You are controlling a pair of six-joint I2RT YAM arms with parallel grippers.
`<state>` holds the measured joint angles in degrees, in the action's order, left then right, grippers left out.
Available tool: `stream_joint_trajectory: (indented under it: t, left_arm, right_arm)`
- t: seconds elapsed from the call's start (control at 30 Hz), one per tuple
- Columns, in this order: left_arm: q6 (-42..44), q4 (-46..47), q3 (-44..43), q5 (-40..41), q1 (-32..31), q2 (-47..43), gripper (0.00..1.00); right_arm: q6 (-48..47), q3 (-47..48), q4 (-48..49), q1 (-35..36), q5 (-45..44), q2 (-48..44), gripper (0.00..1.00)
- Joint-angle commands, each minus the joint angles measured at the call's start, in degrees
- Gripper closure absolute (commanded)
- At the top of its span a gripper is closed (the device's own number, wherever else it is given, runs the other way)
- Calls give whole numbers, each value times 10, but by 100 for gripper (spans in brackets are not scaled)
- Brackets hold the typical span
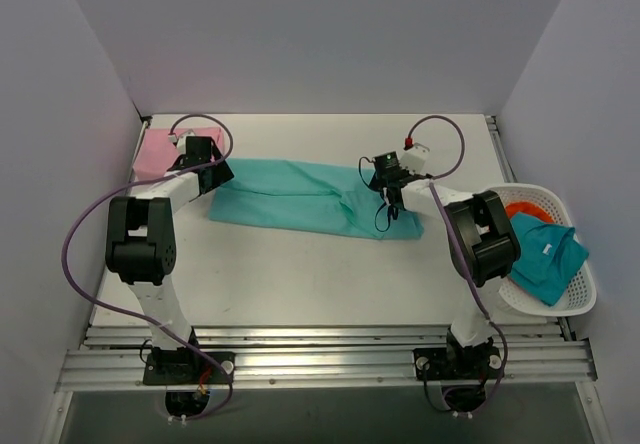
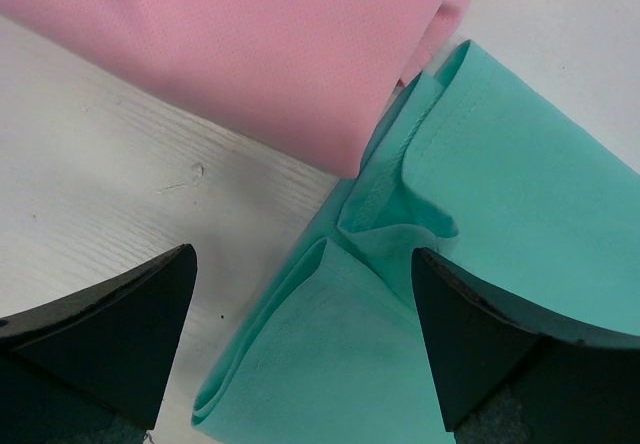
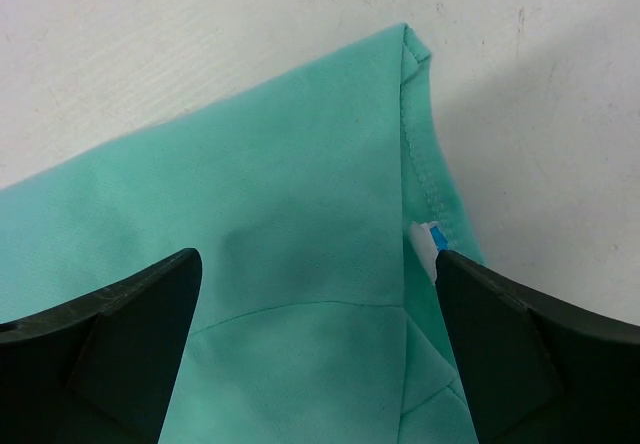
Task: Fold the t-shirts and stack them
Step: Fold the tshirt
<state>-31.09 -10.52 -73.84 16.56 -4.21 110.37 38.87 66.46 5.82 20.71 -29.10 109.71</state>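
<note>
While the left gripper (image 2: 302,256) and right gripper (image 3: 318,259) hang open over its ends, the green t-shirt (image 1: 300,196) lies across the table (image 1: 300,274) as a long strip, axis left-right; pink t-shirt (image 1: 155,152) at far-left corner.

White wood-grain bench (image 1: 300,274) inside pale enclosure walls (image 1: 320,34), metal rails (image 1: 320,359) along its near edge, white slotted basket (image 1: 588,289) at the right edge holding a darker teal garment (image 1: 545,259) and orange cloth (image 1: 525,209).
</note>
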Motion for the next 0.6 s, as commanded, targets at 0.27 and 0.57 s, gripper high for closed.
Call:
stream_joint_trajectory:
  t: [0.27, 0.57]
  left_arm:
    - [-2, -1, -22, 13, -3, 3, 2]
    - [-2, -5, -24, 13, -3, 6, 2]
  right_arm:
    - [4, -25, 37, -3, 24, 10, 23]
    - [16, -48, 74, -14, 53, 52, 70]
